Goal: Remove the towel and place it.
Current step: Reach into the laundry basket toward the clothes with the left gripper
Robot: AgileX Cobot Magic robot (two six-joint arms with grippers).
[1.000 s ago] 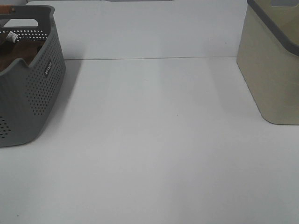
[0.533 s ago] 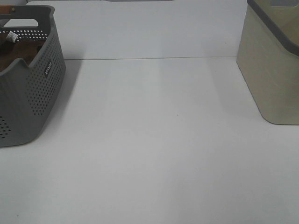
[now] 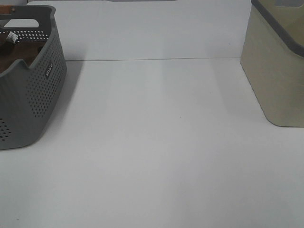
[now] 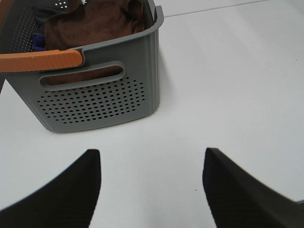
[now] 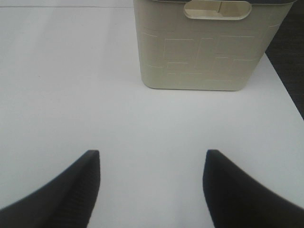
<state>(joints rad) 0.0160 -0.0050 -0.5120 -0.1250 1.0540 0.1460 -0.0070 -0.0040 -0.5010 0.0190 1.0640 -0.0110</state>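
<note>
Still unchanged, towel point(image 4: 90, 26) in basket point(image 4: 95, 102)

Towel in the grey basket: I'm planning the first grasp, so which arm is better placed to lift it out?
Left, I'd say. The left tool, open and empty, faces the grey basket holding the brown towel. The right tool faces the beige bin on the opposite side.

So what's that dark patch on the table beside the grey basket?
Exterior high view: a soft shadow cast by the grey basket onto the white table; left wrist view: even light, no glare there; right wrist view: equally even.
</note>
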